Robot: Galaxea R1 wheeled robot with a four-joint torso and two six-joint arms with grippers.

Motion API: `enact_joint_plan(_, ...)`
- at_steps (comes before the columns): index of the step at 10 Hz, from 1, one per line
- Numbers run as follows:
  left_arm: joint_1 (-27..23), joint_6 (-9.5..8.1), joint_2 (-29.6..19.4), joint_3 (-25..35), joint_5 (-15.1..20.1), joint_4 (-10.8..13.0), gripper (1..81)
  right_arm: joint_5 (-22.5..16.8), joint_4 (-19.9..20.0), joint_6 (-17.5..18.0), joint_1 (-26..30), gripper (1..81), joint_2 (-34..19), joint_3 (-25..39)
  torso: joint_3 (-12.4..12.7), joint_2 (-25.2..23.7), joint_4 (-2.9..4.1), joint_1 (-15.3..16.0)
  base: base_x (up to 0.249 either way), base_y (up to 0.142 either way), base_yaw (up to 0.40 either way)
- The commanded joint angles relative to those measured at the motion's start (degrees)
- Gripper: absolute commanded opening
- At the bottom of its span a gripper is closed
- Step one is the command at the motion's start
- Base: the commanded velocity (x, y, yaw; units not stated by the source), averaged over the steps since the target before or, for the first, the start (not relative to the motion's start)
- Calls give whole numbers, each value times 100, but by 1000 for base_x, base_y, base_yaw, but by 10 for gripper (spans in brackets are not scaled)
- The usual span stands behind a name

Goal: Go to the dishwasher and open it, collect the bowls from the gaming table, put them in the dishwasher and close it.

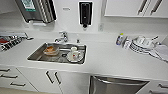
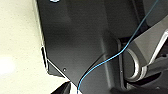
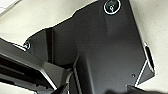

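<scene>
The dishwasher (image 1: 117, 86) stands under the white counter (image 1: 107, 60) at the lower right of the head view. Its front is brushed steel with a dark strip along the top. Its top edge lies close under the counter, and I cannot tell whether the door is ajar. In the left wrist view my own dark plate (image 2: 82, 37) hangs over a pale speckled floor (image 2: 17, 37), with a blue cable (image 2: 130, 42) crossing it. The same kind of plate (image 3: 100, 42) shows over pale floor in the right wrist view.
A steel sink (image 1: 37, 53) left of the dishwasher holds an orange-tinted container (image 1: 51, 50) and a plate with a cup (image 1: 74, 55). Behind it is a tap (image 1: 62, 37). Stacked dishes (image 1: 142, 43) and a bottle (image 1: 120, 39) sit at the counter's right. White cabinet doors (image 1: 50, 80) and drawers (image 1: 10, 77) lie left.
</scene>
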Motion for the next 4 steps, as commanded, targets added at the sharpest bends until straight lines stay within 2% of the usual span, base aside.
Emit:
enact_joint_plan(1,-28,-46,11,-106,241,-208,811,-809,-366,-27,-192,811,388,-430,0,0,0,0,0,0,0)
enact_joint_plan(4,-55,-46,72,-106,249,-261,811,-1769,-313,-9,-174,811,811,-449,0,-2,0,0,0,0,0)
